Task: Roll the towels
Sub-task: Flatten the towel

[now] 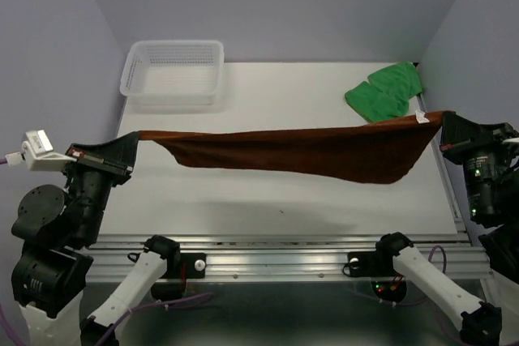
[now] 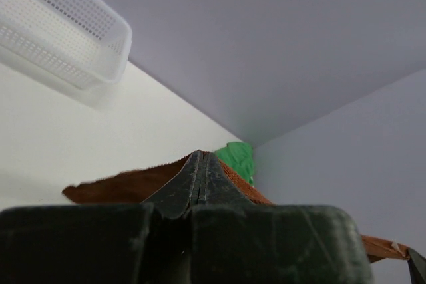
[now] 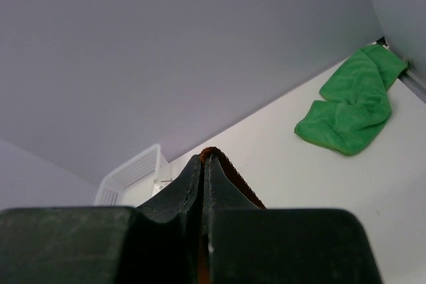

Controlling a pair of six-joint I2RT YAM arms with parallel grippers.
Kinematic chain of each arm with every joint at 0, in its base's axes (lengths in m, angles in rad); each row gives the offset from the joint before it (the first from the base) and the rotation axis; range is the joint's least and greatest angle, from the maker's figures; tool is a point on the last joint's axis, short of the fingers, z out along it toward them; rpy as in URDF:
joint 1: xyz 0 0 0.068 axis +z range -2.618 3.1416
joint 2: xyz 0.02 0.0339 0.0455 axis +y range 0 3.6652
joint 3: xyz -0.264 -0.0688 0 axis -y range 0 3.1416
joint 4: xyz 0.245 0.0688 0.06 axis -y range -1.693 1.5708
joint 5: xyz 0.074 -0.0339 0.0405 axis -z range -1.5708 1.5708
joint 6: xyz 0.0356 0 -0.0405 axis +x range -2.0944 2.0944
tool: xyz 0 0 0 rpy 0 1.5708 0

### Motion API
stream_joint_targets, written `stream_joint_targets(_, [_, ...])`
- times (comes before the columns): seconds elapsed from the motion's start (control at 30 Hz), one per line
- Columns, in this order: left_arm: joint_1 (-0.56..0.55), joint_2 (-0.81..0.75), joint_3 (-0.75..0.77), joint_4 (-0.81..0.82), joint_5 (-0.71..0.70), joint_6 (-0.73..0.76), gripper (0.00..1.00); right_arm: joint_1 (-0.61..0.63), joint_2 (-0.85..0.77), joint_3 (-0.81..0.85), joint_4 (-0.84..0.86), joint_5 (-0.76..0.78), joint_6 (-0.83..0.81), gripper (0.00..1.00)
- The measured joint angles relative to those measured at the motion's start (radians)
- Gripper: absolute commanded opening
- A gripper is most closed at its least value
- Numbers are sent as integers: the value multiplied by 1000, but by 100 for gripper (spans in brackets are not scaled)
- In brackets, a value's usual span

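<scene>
white tabletop [image 1: 284, 200] lies below the rust-brown towel [image 1: 308, 151], stretched between left fingers [image 1: 120, 150] and right fingers [image 1: 454, 129], each pinching a towel corner; uneven pulling could slip one corner free.

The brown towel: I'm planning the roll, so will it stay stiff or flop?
Likely floppy: held between the left gripper and right gripper, the brown towel sags in the middle. Probably light, since two corner pinches carry it.

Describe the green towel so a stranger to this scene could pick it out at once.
Find the white table, then its far right corner. The green towel lies crumpled there. It alone is bright green and rests on the table; the rust-brown towel hangs stretched in mid-air.
</scene>
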Motion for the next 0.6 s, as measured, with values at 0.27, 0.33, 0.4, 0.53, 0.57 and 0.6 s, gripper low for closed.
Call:
stream_joint_targets(0.27, [0, -2, -135, 19, -62, -40, 0, 0, -33, -135, -42, 60, 71, 1])
stream_joint_targets(0.33, [0, 51, -222, 34, -74, -55, 0, 0, 2, -209, -47, 100, 95, 1])
stream_joint_targets(0.4, [0, 138, -313, 79, -93, -68, 0, 0, 87, -294, -47, 148, 132, 1])
stream_joint_targets(0.53, [33, 356, -444, 204, -85, -82, 0, -8, 334, -415, 16, 181, 159, 1])
stream_joint_targets(0.57, [62, 433, -471, 247, -68, -81, 0, -17, 418, -431, 48, 174, 158, 1])
stream_joint_targets(0.6, [87, 498, -486, 277, -51, -80, 0, -27, 465, -437, 67, 166, 155, 1])
